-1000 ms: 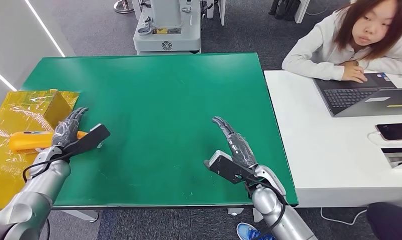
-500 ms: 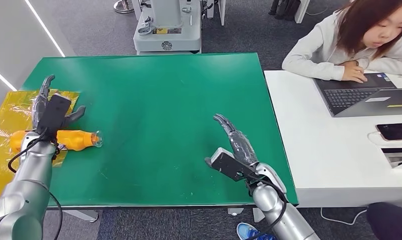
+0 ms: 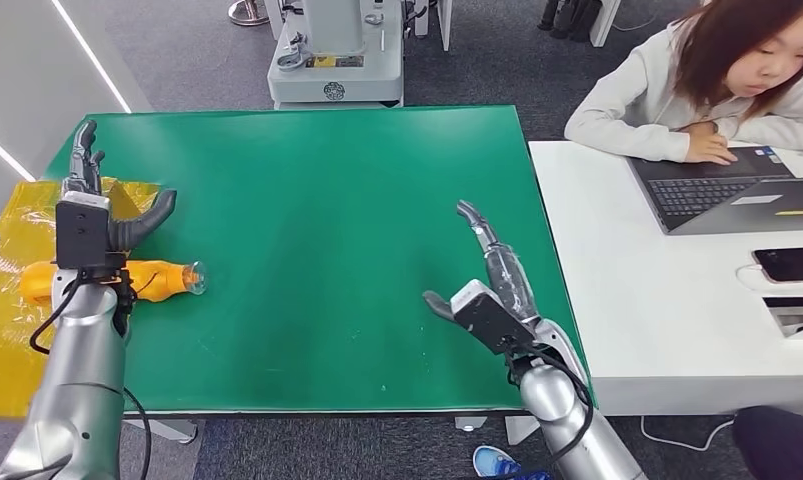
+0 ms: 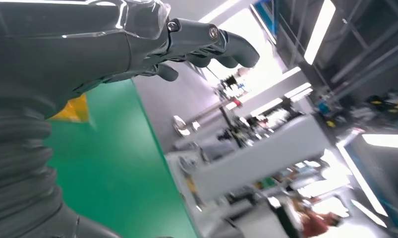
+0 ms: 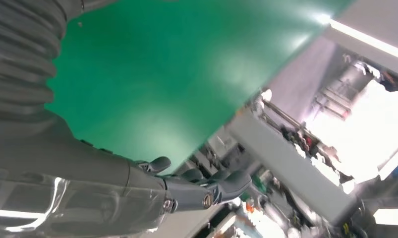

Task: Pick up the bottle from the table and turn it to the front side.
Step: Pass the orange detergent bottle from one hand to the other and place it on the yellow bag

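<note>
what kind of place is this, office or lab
Probably a robotics lab with office desks: a green test table, grey machinery behind it, and a person working at a laptop on a white desk beside it.

Green table (image 3: 317,220), white desk (image 3: 657,320) beside, grey carpet (image 3: 177,60)

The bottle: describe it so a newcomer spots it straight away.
Start at the green table and go to its left edge, where the yellow sheet lies. The orange bottle lies on its side there, just below the raised left hand, clear cap pointing toward the table's middle.
</note>
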